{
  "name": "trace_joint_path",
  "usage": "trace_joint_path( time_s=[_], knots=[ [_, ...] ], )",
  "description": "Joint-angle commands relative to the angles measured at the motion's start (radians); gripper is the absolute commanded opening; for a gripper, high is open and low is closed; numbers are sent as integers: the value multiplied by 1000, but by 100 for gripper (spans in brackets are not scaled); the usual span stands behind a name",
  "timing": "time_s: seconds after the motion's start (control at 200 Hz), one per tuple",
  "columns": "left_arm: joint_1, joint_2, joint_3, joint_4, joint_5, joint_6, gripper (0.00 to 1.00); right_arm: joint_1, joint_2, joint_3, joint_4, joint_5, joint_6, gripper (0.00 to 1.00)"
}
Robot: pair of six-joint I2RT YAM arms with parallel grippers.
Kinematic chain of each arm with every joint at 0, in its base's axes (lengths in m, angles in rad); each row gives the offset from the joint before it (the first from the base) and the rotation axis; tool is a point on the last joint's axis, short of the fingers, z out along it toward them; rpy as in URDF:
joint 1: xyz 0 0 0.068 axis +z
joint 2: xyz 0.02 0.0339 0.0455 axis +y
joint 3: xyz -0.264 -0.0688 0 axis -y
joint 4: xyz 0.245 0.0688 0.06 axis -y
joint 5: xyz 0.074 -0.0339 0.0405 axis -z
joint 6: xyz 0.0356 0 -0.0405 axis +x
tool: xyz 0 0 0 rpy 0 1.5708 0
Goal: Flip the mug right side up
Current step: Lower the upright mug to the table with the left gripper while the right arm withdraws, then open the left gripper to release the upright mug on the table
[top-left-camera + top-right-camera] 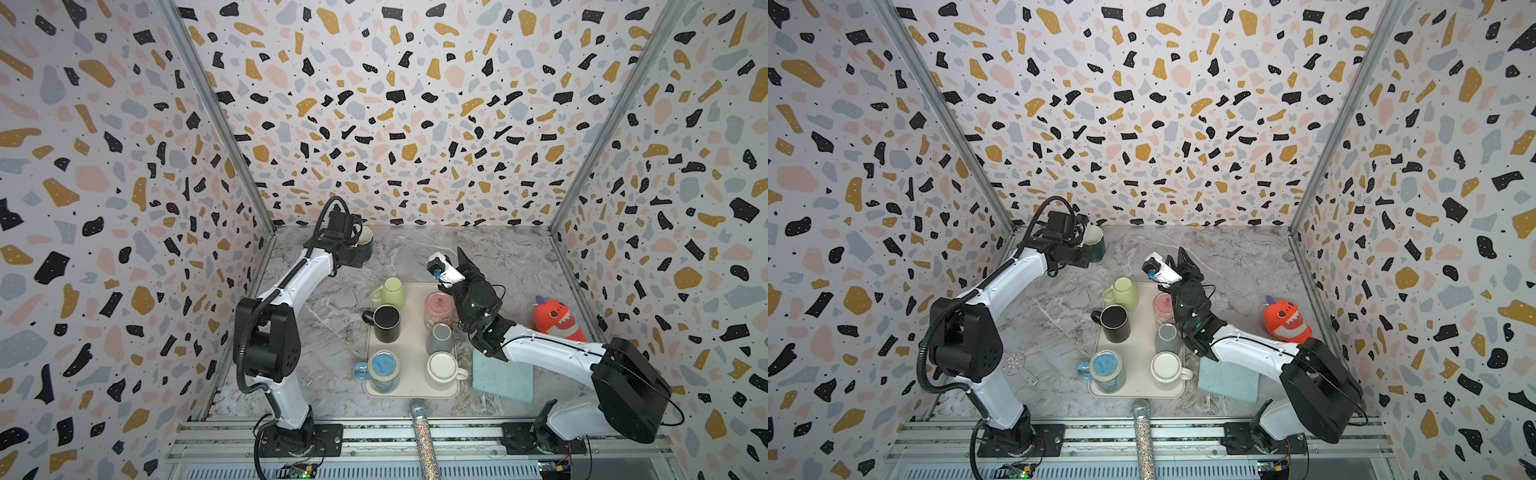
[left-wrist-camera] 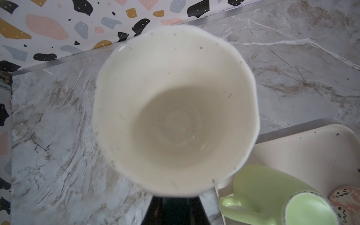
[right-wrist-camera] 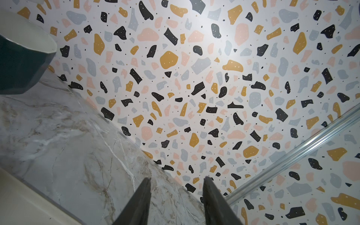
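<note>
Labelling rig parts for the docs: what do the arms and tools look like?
Both arms have white links and black joint housings. The left arm carries a thick black ribbed hose along its length; the right arm shows no such hose. The right tool has two dark tapered fingers, with a white camera beside it.

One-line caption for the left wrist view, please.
Looking straight into the empty cream interior of the teal mug, above the marble table, with a green mug at a corner of the tray.
</note>
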Motion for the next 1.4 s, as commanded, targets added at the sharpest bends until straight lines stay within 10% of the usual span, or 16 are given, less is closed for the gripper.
trace_joint_path(
  time_s=[0.0, 1.397],
  knots=[
    [11, -11, -14, 157, -65, -45, 0, -4, -66, -7, -54, 23, 106, 45],
    [82, 73, -164, 303, -60, -101, 0, -95, -210, -64, -260, -145, 384, 47]
  ],
)
